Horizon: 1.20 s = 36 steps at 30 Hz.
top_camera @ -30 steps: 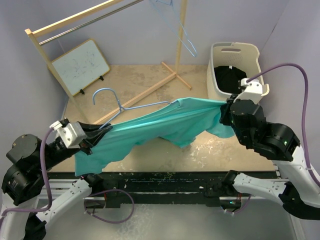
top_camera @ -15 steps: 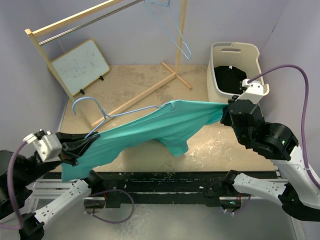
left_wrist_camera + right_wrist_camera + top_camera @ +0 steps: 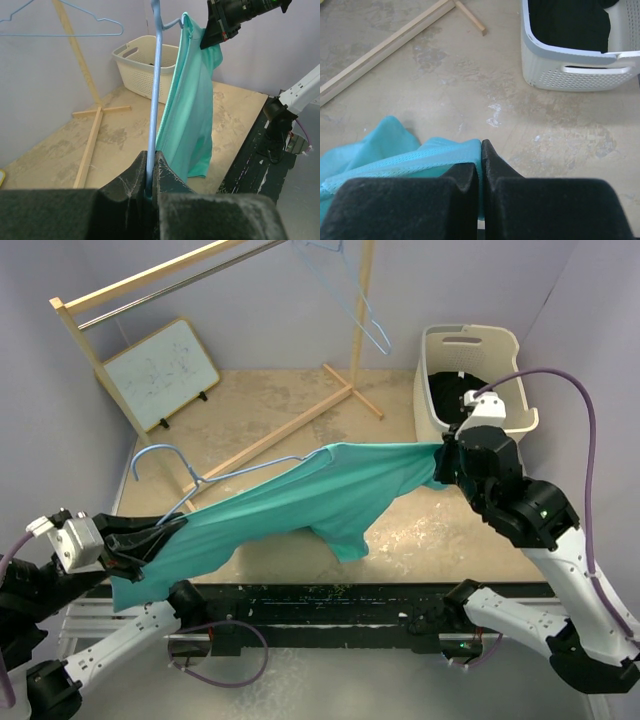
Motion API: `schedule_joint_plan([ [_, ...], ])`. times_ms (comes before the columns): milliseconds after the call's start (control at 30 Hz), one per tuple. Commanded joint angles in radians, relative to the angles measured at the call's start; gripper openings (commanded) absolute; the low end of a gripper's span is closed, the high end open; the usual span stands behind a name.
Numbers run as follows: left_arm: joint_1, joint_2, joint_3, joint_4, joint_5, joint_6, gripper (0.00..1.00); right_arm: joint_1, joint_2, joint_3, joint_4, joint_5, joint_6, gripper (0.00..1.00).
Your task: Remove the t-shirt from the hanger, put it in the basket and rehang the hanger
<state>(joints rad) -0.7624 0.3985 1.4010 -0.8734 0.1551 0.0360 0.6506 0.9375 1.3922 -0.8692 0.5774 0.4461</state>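
Tension runs through the teal t-shirt (image 3: 300, 505) in the overhead view. It spans the air above the counter (image 3: 270, 420), with the left pincer (image 3: 165, 532) at one end holding the blue hanger (image 3: 235, 473) and the right pincer (image 3: 440, 462) at the other end, beside the laundry basket (image 3: 440, 335). From the left wrist, the fingers (image 3: 125, 185) are clamped together on the hanger's wire, and the t-shirt is caught on its far end. From the right wrist, both fingers (image 3: 460, 185) are pinched together on a teal edge of the t-shirt.
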Motion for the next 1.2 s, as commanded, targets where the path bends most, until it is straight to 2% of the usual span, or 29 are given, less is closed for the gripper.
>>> schedule_joint_plan([
  [0,-0.016,-0.058,0.077,0.157,-0.113,-0.023,0.0,-0.146,0.013,-0.041,0.016,0.011,-0.163,0.0],
  [100,-0.018,-0.011,0.077,0.132,-0.075,-0.034,0.0,-0.149,0.014,-0.027,0.069,-0.213,-0.223,0.0],
  [267,-0.017,0.138,-0.004,0.153,0.151,-0.052,0.0,-0.149,-0.019,0.006,0.189,-0.69,-0.332,0.01],
  [367,-0.016,0.219,-0.042,0.174,0.258,-0.038,0.0,-0.149,-0.027,0.032,0.193,-0.864,-0.35,0.07],
  [433,-0.016,0.233,-0.056,0.204,0.288,-0.034,0.0,-0.149,-0.039,0.034,0.184,-0.924,-0.355,0.23],
  [500,-0.017,0.228,-0.053,0.224,0.287,-0.029,0.0,-0.15,-0.053,0.027,0.17,-0.924,-0.358,0.61],
  [533,-0.017,0.223,-0.047,0.228,0.281,-0.024,0.0,-0.149,-0.059,0.023,0.16,-0.909,-0.357,0.76],
  [567,-0.017,0.22,-0.037,0.227,0.278,-0.021,0.0,-0.149,-0.068,0.018,0.154,-0.895,-0.357,0.86],
  [600,-0.016,0.22,-0.026,0.22,0.273,-0.016,0.0,-0.149,-0.079,0.012,0.149,-0.886,-0.353,0.92],
  [767,-0.016,0.225,0.027,0.167,0.254,0.004,0.0,-0.15,-0.144,0.011,0.155,-0.958,-0.372,0.95],
  [900,-0.017,0.223,0.072,0.119,0.215,0.022,0.0,-0.149,-0.177,0.056,0.137,-0.992,-0.394,0.93],
  [1100,-0.016,0.22,0.119,0.067,0.139,0.054,0.0,-0.149,-0.184,0.16,0.062,-0.788,-0.381,0.9],
  [1167,-0.017,0.22,0.118,0.064,0.15,0.054,0.0,-0.149,-0.193,0.163,0.064,-0.832,-0.395,0.9],
])
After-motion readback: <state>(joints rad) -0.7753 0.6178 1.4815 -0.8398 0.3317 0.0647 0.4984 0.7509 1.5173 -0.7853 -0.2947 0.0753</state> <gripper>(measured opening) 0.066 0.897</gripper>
